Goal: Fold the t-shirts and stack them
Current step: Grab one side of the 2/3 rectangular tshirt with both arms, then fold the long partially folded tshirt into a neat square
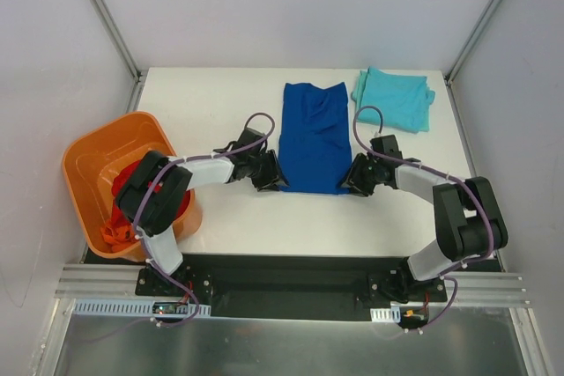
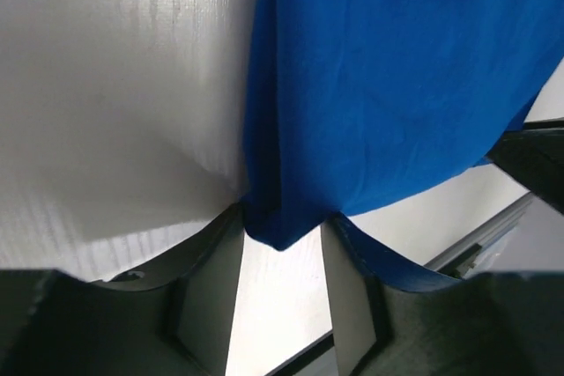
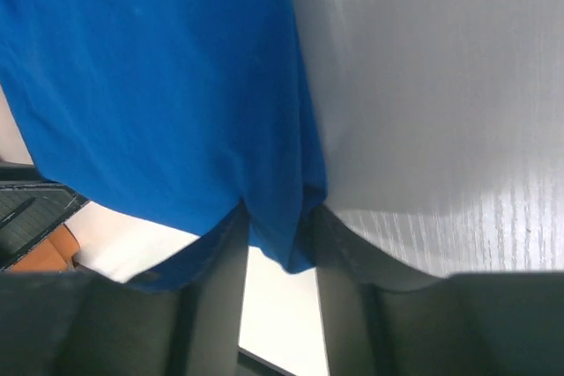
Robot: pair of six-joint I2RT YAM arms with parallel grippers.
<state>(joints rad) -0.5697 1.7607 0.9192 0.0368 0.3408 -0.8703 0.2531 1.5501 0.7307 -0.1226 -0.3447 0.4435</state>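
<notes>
Blue t-shirt point(image 1: 314, 138) near corners nipped: left pincer point(image 2: 282, 233), right pincer point(image 3: 278, 242) each seemingly closed on hem.

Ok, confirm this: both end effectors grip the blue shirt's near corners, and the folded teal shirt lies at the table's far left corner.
One error: the folded teal shirt lies at the far right corner of the table, as the top external view shows. The left end effector and right end effector do grip the near corners of the blue shirt.
</notes>
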